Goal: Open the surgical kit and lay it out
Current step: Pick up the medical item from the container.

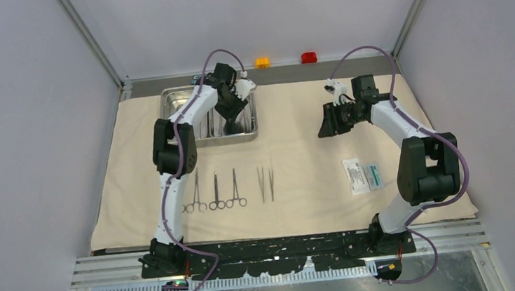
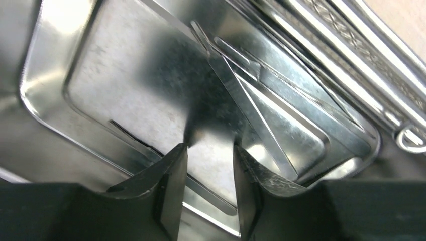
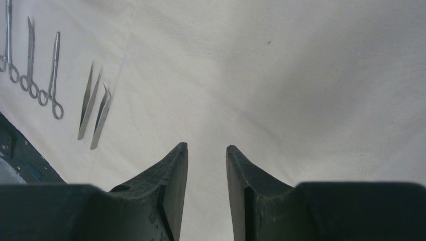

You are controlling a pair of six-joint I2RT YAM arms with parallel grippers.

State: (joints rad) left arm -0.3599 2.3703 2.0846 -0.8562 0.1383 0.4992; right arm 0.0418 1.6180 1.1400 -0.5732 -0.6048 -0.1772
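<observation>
The beige cloth wrap (image 1: 298,156) lies spread flat. The steel two-compartment tray (image 1: 173,96) sits at its back left. My left gripper (image 1: 232,116) reaches down into the tray's right compartment. Its jaws (image 2: 210,145) stand open just above the tray floor (image 2: 125,75). A thin flat tool (image 2: 211,193) lies on that floor and crosses the gap between them. More slim tools (image 2: 241,95) lie further in. Three ring-handled forceps (image 1: 216,191) and tweezers (image 1: 266,183) lie in a row on the cloth. My right gripper (image 1: 324,122) hovers open and empty over bare cloth (image 3: 301,75).
A white-and-green packet (image 1: 363,175) lies on the cloth near the right arm. An orange button (image 1: 262,62) and a red button (image 1: 309,57) sit behind the cloth's far edge. The right wrist view shows the forceps (image 3: 52,75) and tweezers (image 3: 90,100) at its left.
</observation>
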